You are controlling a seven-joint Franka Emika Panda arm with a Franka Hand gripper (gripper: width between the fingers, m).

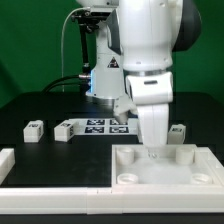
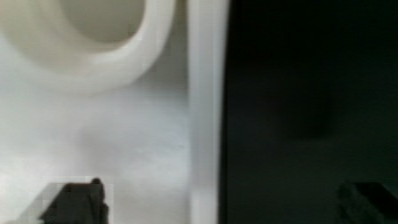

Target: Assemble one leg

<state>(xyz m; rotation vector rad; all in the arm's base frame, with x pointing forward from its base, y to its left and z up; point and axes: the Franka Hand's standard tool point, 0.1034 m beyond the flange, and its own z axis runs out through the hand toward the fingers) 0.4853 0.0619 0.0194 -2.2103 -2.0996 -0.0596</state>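
Note:
The large white panel (image 1: 165,170) lies at the front on the exterior view's right. My gripper (image 1: 155,150) hangs low over its far edge. In the wrist view my gripper (image 2: 219,203) is open, and its two dark fingers (image 2: 75,202) stand wide apart astride the panel's edge (image 2: 199,120), holding nothing. A round socket (image 2: 89,40) of the panel shows close by. Small white tagged legs stand on the black table: two on the exterior view's left (image 1: 32,128) (image 1: 63,130) and one on the right (image 1: 178,130).
The marker board (image 1: 105,126) lies behind the panel, mid-table. A white raised frame (image 1: 12,165) runs along the front left and front edge. The arm's base (image 1: 100,70) stands at the back.

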